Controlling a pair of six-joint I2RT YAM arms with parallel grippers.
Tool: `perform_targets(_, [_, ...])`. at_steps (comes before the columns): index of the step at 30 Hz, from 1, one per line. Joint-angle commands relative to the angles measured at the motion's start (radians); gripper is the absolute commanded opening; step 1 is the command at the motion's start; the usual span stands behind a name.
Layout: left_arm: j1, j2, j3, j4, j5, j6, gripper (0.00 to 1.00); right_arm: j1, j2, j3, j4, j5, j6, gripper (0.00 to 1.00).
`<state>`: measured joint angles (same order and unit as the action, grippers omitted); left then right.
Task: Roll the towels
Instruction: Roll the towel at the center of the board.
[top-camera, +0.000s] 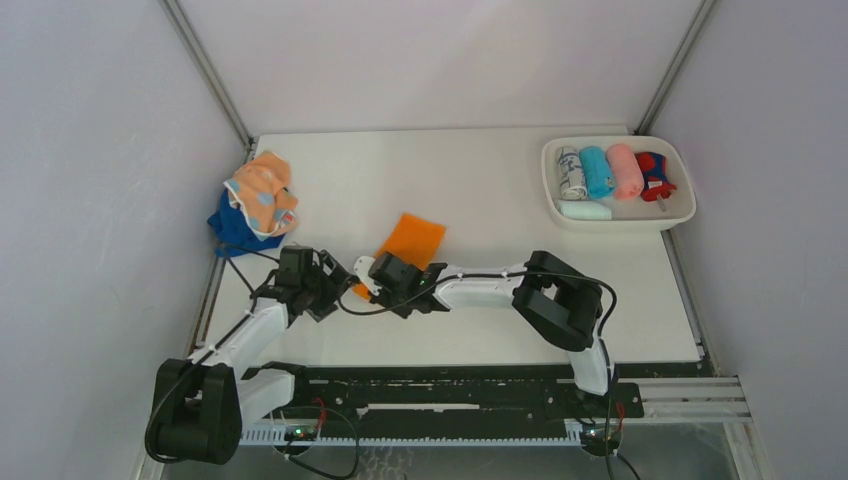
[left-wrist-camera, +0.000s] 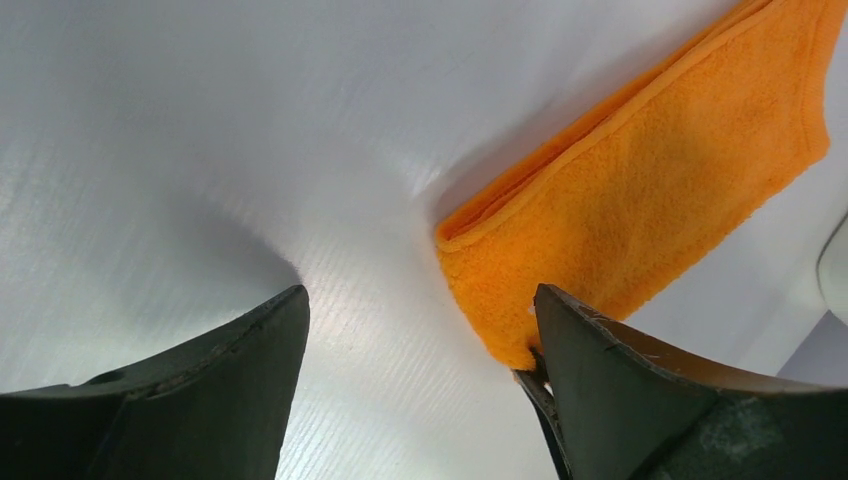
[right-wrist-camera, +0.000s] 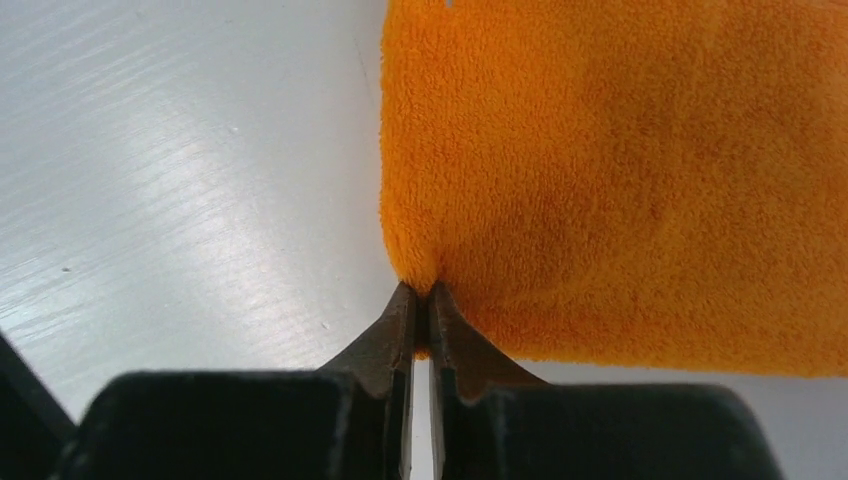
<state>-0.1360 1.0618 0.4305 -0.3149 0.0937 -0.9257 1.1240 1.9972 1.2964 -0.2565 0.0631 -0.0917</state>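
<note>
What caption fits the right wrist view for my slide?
Right gripper shut on a corner of the orange towel lying on the white table.

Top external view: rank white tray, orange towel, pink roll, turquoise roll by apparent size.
1. white tray
2. orange towel, near end partly covered, so it shows smaller than it is
3. pink roll and turquoise roll: they look about alike, so no ranking between them
</note>
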Motion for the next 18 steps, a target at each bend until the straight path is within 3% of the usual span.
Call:
perform_targets(1, [-0.006, 0.011, -0.008, 0.034, 0.032, -0.038, 0.88, -0.033, -0.012, -0.036, -0.026, -0.189, 0.076, 0.0])
perform_targets(9, [-0.063, 0.002, -0.006, 0.036, 0.007, -0.109, 0.85, -0.168, -0.075, -0.15, 0.198, -0.547, 0.299, 0.0])
perform_targets(18, [-0.129, 0.016, -0.01, 0.037, -0.025, -0.178, 0.72, -0.244, -0.058, -0.217, 0.335, -0.621, 0.451, 0.0])
